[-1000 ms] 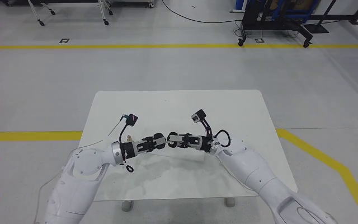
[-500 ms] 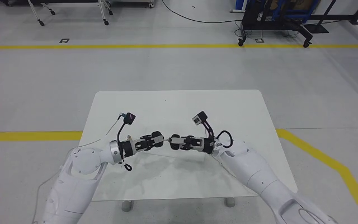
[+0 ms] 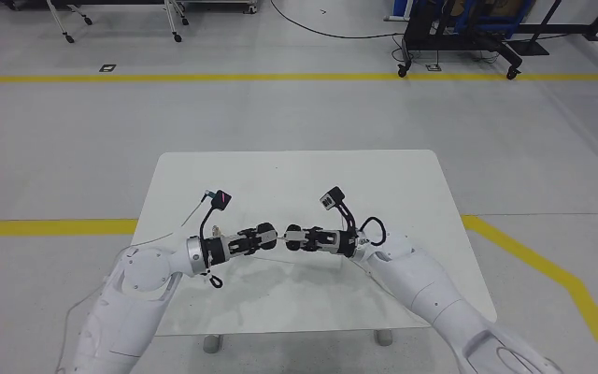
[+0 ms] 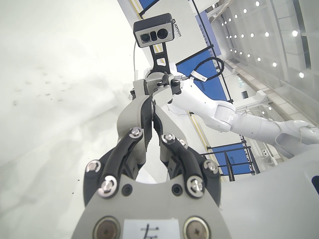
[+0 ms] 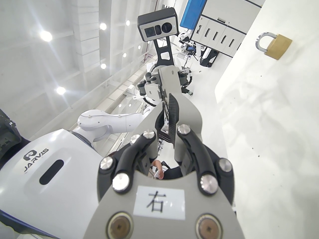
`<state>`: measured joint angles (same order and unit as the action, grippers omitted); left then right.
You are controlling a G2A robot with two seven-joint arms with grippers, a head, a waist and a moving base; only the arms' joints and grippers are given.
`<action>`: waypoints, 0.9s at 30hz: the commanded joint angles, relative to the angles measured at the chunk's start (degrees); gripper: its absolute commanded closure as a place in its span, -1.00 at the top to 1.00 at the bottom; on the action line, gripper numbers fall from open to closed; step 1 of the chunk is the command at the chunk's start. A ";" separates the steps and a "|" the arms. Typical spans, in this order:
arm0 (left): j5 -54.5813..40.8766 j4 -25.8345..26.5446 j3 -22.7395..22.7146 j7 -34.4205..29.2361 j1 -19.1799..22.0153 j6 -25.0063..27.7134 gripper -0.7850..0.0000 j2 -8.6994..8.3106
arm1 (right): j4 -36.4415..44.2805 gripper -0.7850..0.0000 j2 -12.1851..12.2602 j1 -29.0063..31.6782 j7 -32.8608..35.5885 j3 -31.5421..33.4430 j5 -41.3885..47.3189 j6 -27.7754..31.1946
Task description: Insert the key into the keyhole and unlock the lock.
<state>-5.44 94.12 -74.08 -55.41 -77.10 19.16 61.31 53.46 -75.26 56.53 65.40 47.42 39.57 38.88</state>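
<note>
Both closed, tip to tip: left tool (image 4: 150, 100), right tool (image 5: 166, 101).

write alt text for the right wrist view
The right pincer is shut, its tip meeting the left pincer head-on. A brass padlock lies on the white table, apart from both pincers.

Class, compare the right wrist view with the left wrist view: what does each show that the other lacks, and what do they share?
Right wrist view, not the left: a brass padlock lying on the table, grey cabinets behind it, and the left forearm. Left wrist view, not the right: the right forearm stretching away. Both: the left gripper and right gripper tip to tip over the white table.
</note>
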 commanded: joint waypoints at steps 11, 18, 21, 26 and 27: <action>-0.81 0.08 -1.94 2.23 -0.13 -0.41 1.00 -0.49 | 0.80 -1.00 0.86 0.45 -0.89 2.75 -0.34 0.89; 9.66 5.53 -9.76 1.75 -1.62 0.82 1.00 -2.18 | 2.12 -1.00 3.91 1.74 -5.17 8.83 -6.88 5.18; 26.13 11.77 -12.83 2.56 -4.24 1.70 1.00 -3.14 | 2.12 -1.00 3.91 1.74 -5.17 8.83 -6.88 5.18; 43.70 16.23 -14.27 1.24 -9.37 2.16 1.00 -4.07 | 2.12 -1.00 3.91 1.74 -5.17 8.83 -6.88 5.18; 45.98 16.04 -14.26 1.15 -9.78 1.01 1.00 -4.14 | 2.12 -1.00 3.91 1.74 -5.17 8.83 -6.88 5.18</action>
<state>36.52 110.44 -88.37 -54.08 -86.34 21.43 57.24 55.58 -71.35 58.27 60.23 56.24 32.70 44.06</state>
